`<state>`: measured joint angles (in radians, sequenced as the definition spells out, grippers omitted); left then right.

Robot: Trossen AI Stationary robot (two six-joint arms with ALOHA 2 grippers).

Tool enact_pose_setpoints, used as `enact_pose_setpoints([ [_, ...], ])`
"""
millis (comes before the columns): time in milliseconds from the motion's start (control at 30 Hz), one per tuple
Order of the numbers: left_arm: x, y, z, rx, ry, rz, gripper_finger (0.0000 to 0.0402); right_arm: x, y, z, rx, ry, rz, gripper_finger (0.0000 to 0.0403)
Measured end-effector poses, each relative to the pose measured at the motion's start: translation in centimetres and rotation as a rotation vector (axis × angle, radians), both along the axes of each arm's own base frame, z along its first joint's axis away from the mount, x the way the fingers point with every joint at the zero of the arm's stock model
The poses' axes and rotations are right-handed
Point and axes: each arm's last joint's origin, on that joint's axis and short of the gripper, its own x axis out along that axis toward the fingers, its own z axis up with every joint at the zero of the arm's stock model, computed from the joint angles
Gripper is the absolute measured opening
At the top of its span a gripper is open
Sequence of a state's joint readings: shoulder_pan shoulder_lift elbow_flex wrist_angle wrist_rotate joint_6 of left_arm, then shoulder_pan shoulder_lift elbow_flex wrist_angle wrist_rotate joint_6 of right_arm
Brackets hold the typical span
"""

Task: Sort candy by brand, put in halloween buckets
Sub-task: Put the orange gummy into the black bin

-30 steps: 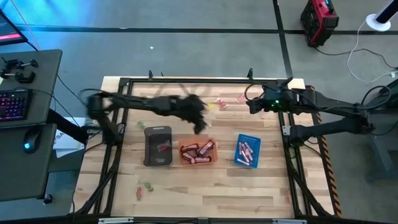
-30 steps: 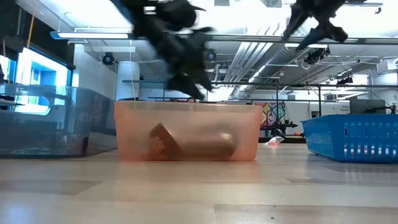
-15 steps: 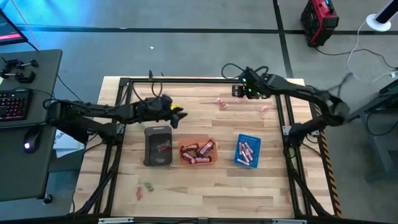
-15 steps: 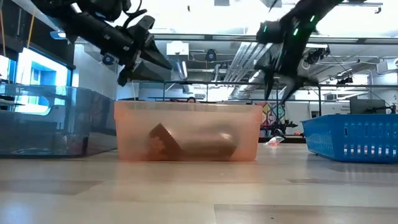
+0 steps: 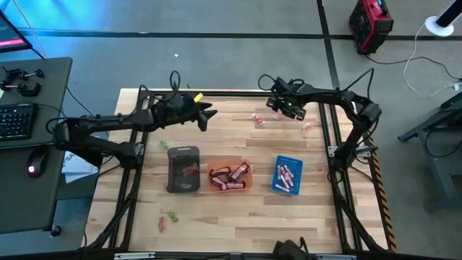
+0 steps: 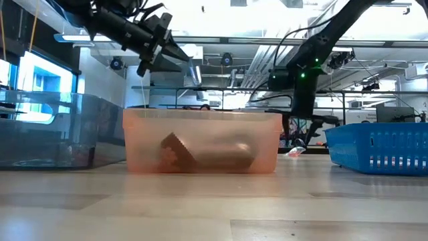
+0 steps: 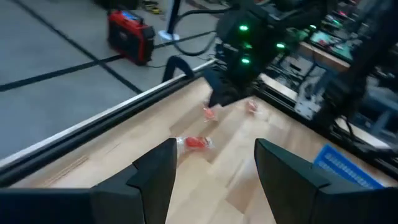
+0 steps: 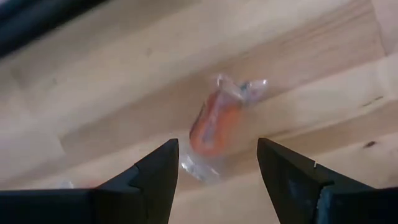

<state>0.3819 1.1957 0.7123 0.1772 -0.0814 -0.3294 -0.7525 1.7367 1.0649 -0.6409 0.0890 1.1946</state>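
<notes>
Two grippers, both spread, nothing held — our right gripper (image 8: 214,180) hangs over a red candy (image 8: 213,126) on the table's (image 5: 238,217) far side; left gripper (image 5: 207,115) up behind the black bucket (image 5: 183,170).

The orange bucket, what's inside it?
The orange bucket holds several reddish-brown wrapped candy bars piled together. From the low view they show only as a dark blur through its wall. Any pieces buried under the pile cannot be seen.

Pale matt wood table (image 5: 238,209); glossy clear-wrapped candy (image 8: 214,124).
</notes>
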Motion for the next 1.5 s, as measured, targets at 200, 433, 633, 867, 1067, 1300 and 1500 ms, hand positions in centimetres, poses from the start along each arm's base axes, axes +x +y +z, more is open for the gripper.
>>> enact_pose_setpoints([
  [200,-0.3,0.7,0.0,-0.021,-0.004,-0.065,0.0203,-0.4,-1.0,-0.9,-0.003,0.006,-0.094,0.0209],
  [433,-0.3,0.9,0.0,-0.041,-0.018,-0.064,0.0203,-0.8,-2.0,-2.5,0.029,0.031,-0.124,0.0189],
  [633,-0.3,0.9,0.0,-0.059,-0.027,-0.057,0.0203,-1.1,-1.8,-2.3,0.021,0.071,-0.01,0.0099],
  [867,-0.3,0.7,0.3,-0.083,-0.055,-0.093,0.0203,-2.3,-0.8,1.5,-0.086,0.157,0.226,0.002],
  [1067,0.0,0.2,0.6,-0.138,-0.081,-0.125,0.0203,-2.5,2.1,7.0,-0.249,0.085,0.39,0.003],
  [1300,0.3,-0.7,0.6,-0.175,-0.09,-0.149,0.0203,-2.6,5.7,11.3,-0.399,-0.041,0.464,0.0005],
  [1500,0.1,-2.3,0.1,-0.296,-0.018,-0.359,0.0203,-0.6,8.0,12.4,-0.433,-0.208,0.592,0.0009],
])
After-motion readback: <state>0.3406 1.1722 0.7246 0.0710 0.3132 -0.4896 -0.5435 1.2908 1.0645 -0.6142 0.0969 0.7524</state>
